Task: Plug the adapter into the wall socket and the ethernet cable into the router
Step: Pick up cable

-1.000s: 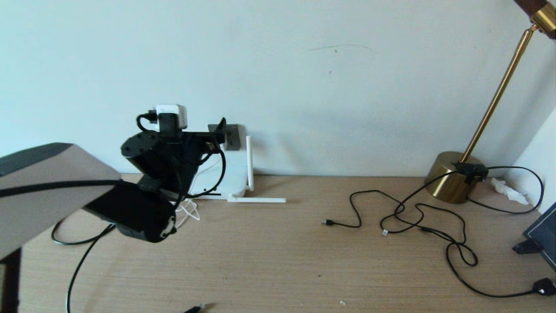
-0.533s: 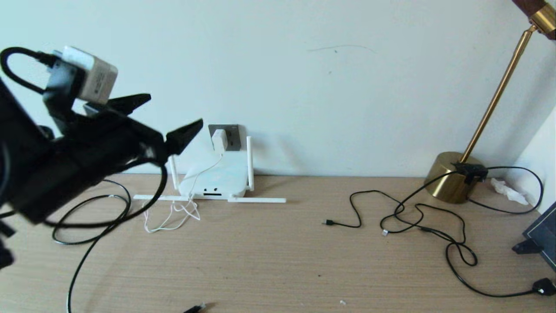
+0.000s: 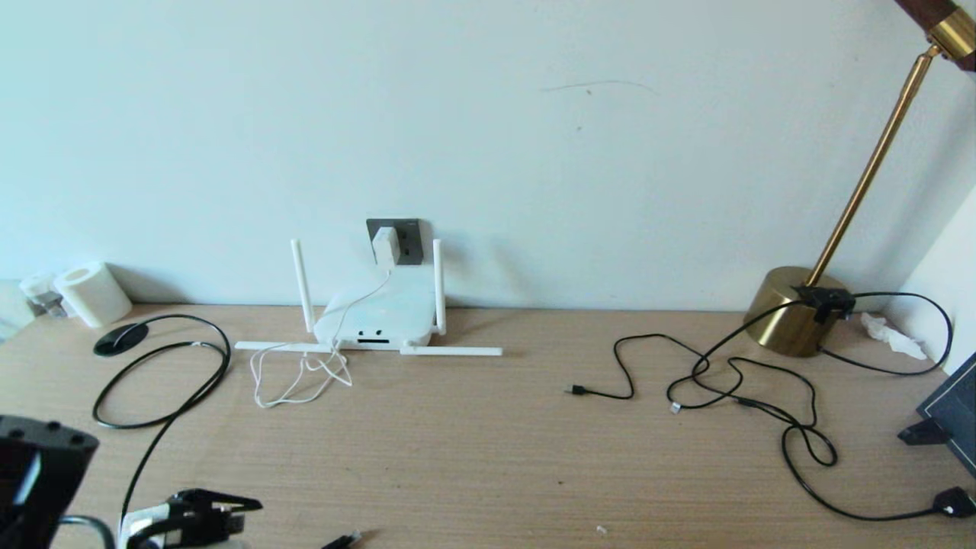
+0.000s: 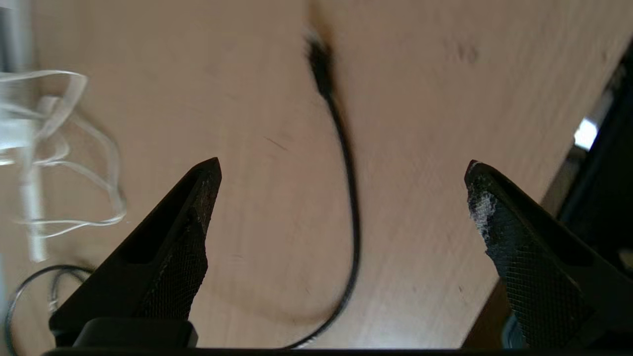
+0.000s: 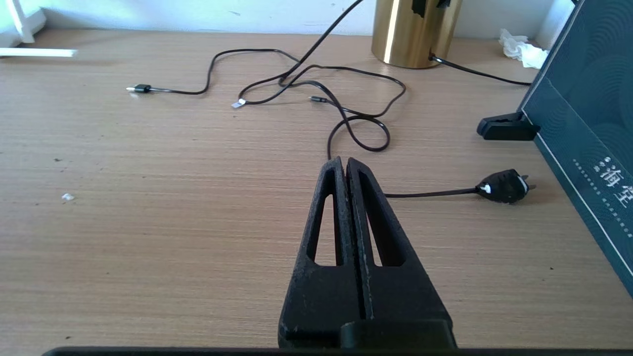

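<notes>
The white adapter (image 3: 386,245) sits plugged into the dark grey wall socket (image 3: 404,231), and its thin white cord (image 3: 301,374) trails down over the router (image 3: 377,316). The router lies flat against the wall with its white antennas spread out. The black ethernet cable (image 3: 164,374) loops across the left of the table, and its connector (image 3: 341,541) lies at the front edge. My left gripper (image 3: 242,515) hovers open low at the front left. In the left wrist view the cable (image 4: 348,183) and its connector (image 4: 319,64) lie on the table beyond the open fingers (image 4: 203,198). My right gripper (image 5: 344,160) is shut and empty.
A white roll (image 3: 93,293) and a black disc (image 3: 120,339) sit at the back left. Thin black cords (image 3: 732,381) with small plugs sprawl at the right, near a brass lamp base (image 3: 797,309). A dark board (image 3: 953,412) and a black mains plug (image 3: 957,503) are at the far right.
My left arm has drawn back from the wall socket and dropped to the front left of the table. The adapter stays plugged in the socket. The right arm has not moved.
</notes>
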Motion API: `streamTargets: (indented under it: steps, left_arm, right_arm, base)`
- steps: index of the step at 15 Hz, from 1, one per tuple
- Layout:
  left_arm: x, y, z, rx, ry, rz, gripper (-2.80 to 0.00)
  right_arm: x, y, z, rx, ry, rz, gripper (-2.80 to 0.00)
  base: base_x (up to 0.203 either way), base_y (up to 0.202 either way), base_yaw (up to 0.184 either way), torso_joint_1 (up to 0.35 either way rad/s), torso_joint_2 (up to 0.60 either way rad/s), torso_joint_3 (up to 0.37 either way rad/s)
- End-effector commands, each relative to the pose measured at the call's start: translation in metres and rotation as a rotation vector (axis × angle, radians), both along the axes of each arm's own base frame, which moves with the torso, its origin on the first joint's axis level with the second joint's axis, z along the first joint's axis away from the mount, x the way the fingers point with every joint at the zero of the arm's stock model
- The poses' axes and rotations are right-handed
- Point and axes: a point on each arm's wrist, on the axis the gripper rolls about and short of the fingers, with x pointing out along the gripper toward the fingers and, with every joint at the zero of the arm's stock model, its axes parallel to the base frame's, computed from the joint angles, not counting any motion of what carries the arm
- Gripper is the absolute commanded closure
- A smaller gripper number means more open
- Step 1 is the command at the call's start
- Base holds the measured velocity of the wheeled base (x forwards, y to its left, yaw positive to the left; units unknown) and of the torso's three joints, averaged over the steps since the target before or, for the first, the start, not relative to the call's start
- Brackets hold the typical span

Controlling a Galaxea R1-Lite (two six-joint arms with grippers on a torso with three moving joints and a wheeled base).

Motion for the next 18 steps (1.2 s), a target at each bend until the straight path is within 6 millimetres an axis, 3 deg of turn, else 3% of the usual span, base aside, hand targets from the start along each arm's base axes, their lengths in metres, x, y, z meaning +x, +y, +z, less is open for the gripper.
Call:
streamTargets:
  steps: [1, 5, 12, 18]
  left_arm:
    - [0.006, -0.002, -0.014, 0.042, 0.083, -0.013, -2.80]
    - [0.017, -0.005, -0.027, 0.078, 0.164, -0.027, -2.80]
    - [0.066, -0.017, -0.031, 0.019, 0.246, -0.005, -2.80]
    - [0.084, -0.022, -0.037, 0.004, 0.283, 0.009, -2.80]
  right_arm:
    - [0.000, 0.000, 0.000, 0.000, -0.001, 0.000, 0.00]
    - [0.000, 0.000, 0.000, 0.000, -0.001, 0.000, 0.00]
    - [0.000, 0.000, 0.000, 0.000, -0.001, 0.000, 0.00]
    - [0.000, 0.000, 0.000, 0.000, -0.001, 0.000, 0.00]
  base:
    - [0.000, 0.000, 0.000, 0.000, 0.00, 0.000]
    - [0.000, 0.000, 0.000, 0.000, 0.00, 0.000]
    - [0.000, 0.000, 0.000, 0.000, 0.00, 0.000]
    - [0.000, 0.000, 0.000, 0.000, 0.00, 0.000]
